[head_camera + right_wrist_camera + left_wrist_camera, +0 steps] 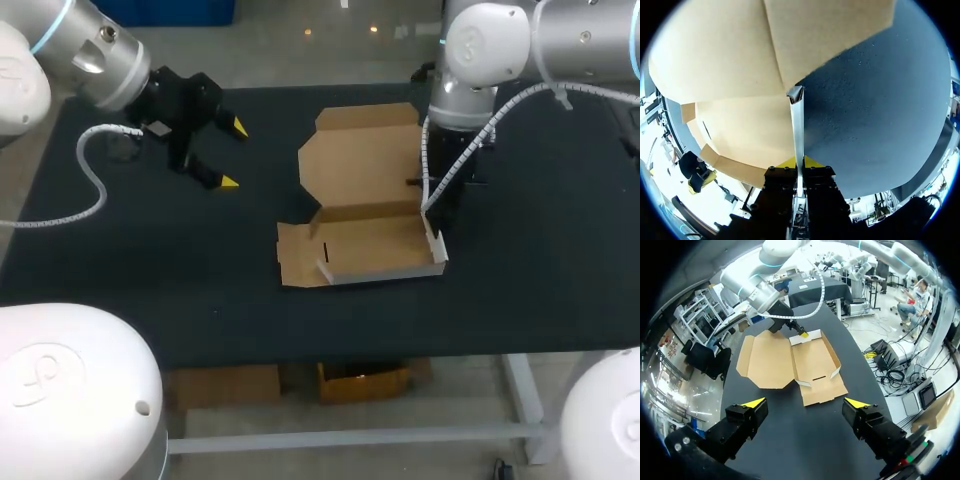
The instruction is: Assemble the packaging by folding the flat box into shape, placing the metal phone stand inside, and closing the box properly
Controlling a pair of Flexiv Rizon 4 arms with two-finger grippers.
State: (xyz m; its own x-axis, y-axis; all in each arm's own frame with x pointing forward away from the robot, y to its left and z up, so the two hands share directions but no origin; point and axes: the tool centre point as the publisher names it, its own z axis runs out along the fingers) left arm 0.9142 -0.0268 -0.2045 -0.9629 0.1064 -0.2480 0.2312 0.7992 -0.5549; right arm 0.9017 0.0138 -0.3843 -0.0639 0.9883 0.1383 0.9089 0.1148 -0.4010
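On the black table (150, 300), the cardboard box (370, 245) lies a little right of the middle and is only partly folded. Its tray part is on the near side, with the near wall and the right side wall (797, 125) already standing up, their outer faces white. At the left end of the tray a brown flap (295, 255) lies flat on the table. The lid (360, 160) is joined to the far edge of the tray. It lies open and flat, and its corner flaps are spread out.

The right gripper (799, 161) is at the right end of the tray and points down. Its two fingers are pressed together on the thin right side wall, one yellow tip on each face, so it is pinching the box there. The right arm (480, 50) comes in from the far right corner and stands above this place.

The left gripper (233, 155) is over the far left part of the table, well apart from the box. Its fingers are spread wide with nothing between them. In the left wrist view the box lies ahead of them.
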